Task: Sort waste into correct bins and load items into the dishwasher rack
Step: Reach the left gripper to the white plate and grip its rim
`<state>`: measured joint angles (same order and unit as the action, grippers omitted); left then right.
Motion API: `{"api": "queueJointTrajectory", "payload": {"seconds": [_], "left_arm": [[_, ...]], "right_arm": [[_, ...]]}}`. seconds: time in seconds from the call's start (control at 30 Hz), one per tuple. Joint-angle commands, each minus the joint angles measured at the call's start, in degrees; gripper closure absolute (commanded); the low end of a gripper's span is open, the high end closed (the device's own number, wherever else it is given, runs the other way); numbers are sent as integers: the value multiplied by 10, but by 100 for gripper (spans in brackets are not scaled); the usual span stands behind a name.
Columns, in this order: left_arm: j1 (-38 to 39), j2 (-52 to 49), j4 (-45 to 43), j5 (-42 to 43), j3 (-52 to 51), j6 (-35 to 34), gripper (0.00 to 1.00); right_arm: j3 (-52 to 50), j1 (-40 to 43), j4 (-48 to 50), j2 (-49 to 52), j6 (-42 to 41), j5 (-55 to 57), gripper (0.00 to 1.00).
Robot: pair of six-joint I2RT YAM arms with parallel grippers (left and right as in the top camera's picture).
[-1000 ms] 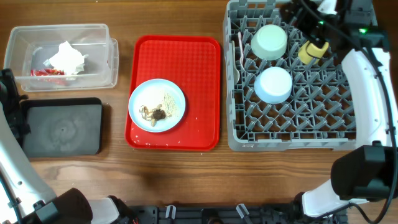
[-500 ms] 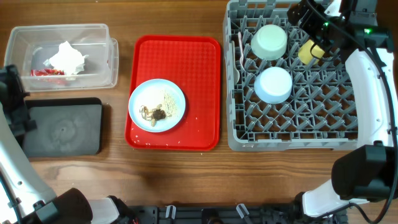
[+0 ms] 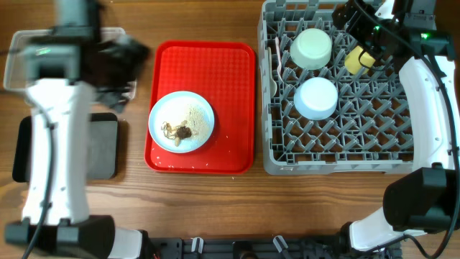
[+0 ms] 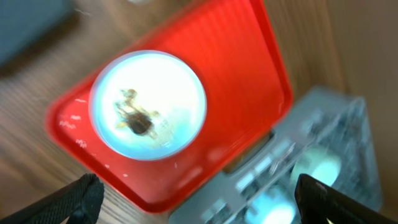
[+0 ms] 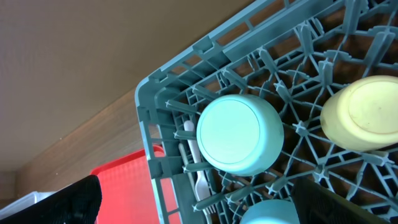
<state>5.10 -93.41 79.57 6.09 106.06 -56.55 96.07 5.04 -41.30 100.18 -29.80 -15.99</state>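
The pale blue plate (image 3: 181, 121) with brown food scraps (image 3: 180, 132) and crumbs sits on the red tray (image 3: 230, 79). It also shows in the left wrist view (image 4: 148, 102). My left gripper (image 3: 118, 61), motion-blurred, hovers over the clear tub (image 3: 18, 47) and is open and empty (image 4: 202, 208). The napkin and red wrapper are hidden under the arm. In the grey rack (image 3: 338, 164) lie the pale green bowl (image 3: 310, 48), pale blue bowl (image 3: 316, 98) and yellow cup (image 3: 358, 60), all upside down. My right gripper (image 3: 357, 25) is open above the rack's far edge (image 5: 205, 208). White cutlery (image 5: 200, 180) stands beside the green bowl (image 5: 239, 134).
The black tray (image 3: 104, 147) lies at the front left, partly covered by my left arm. The yellow cup (image 5: 367, 115) sits to the right of the green bowl in the right wrist view. Bare wooden table shows along the front edge.
My left arm has swung fast from the table's left edge up and rightward over the clear tub toward the red tray. The right gripper stayed open above the yellow cup, holding still.
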Motion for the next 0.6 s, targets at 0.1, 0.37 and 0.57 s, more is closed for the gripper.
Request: {"api": "queueJointTrajectory", "payload": {"seconds": [0.1, 0.37, 0.57], "left_arm": [[126, -41, -35, -43, -1, 19, 0], [203, -94, -53, -150, -1, 19, 0], [241, -189, -53, -184, -1, 24, 0]], "right_arm": [[4, -1, 1, -4, -4, 10, 0], [4, -1, 1, -4, -4, 10, 0], [4, -1, 1, -4, -4, 10, 0]]}}
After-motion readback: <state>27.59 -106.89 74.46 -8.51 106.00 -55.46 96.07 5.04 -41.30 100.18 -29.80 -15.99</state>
